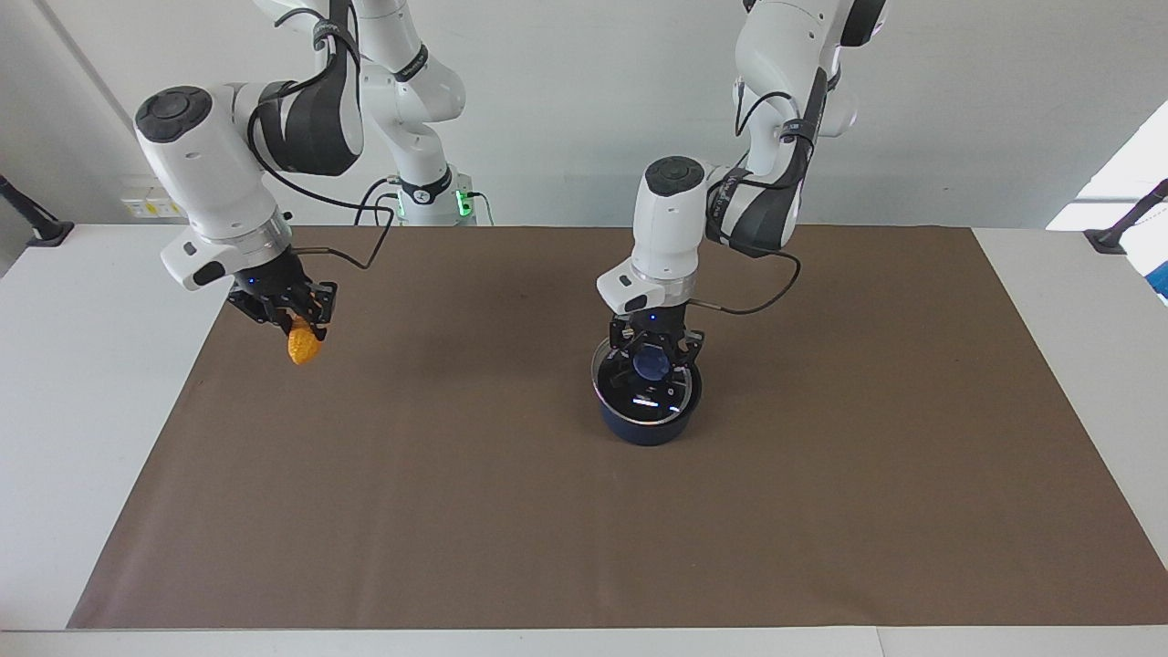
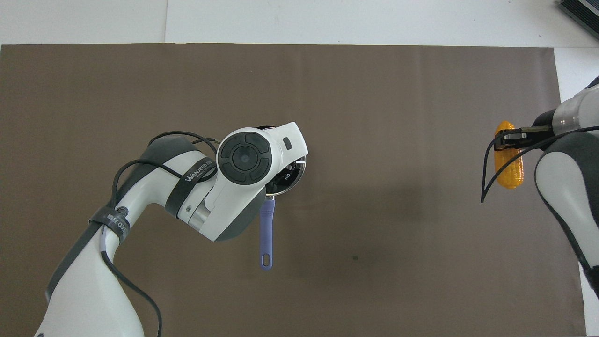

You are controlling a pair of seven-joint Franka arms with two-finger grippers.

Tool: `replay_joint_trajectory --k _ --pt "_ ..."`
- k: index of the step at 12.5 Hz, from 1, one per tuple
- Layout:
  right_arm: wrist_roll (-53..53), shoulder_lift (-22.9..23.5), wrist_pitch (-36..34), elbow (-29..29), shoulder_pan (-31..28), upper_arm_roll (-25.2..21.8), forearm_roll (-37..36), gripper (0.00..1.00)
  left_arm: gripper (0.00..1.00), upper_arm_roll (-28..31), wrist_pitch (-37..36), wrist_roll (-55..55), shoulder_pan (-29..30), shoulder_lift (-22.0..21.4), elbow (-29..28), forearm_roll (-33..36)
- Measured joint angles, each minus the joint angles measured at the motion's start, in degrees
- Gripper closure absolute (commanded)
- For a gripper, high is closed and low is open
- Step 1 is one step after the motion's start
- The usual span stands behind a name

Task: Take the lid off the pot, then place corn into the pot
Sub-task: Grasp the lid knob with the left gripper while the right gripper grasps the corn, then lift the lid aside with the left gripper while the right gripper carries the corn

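The dark blue pot (image 1: 648, 424) stands mid-table, its long handle (image 2: 266, 234) pointing toward the robots. The glass lid (image 1: 648, 394) sits tilted on the pot's rim. My left gripper (image 1: 652, 358) comes straight down and is shut on the lid's blue knob (image 1: 653, 365). In the overhead view the left wrist hides most of the pot, so only an edge of the lid (image 2: 294, 180) shows. My right gripper (image 1: 294, 321) is shut on the orange corn (image 1: 302, 348), up in the air over the mat's edge at the right arm's end. The overhead view shows the corn (image 2: 509, 164) under the right gripper (image 2: 507, 140).
A brown mat (image 1: 584, 529) covers most of the white table (image 1: 82, 383). A dark stand (image 1: 36, 228) sits at one table corner near the robots and another dark stand (image 1: 1118, 233) at the other corner.
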Motion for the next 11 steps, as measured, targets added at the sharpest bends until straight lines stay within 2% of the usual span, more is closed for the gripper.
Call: replay_joint_trajectory --k 5,8,11 --pt "0.00 0.00 0.00 0.07 0.00 0.08 0.00 1.00 0.65 -0.42 -6.92 0.01 -0.57 -0.56 4.90 0.99" --pt "0.00 -0.19 0.00 0.43 0.01 0.78 0.01 1.00 0.68 -0.41 -12.09 -0.03 -0.99 -2.35 6.13 5.15" --pt "0.64 -0.54 -0.07 0.45 0.02 2.45 0.09 1.00 0.78 0.54 -14.75 -0.07 -0.12 -4.33 5.40 6.80"
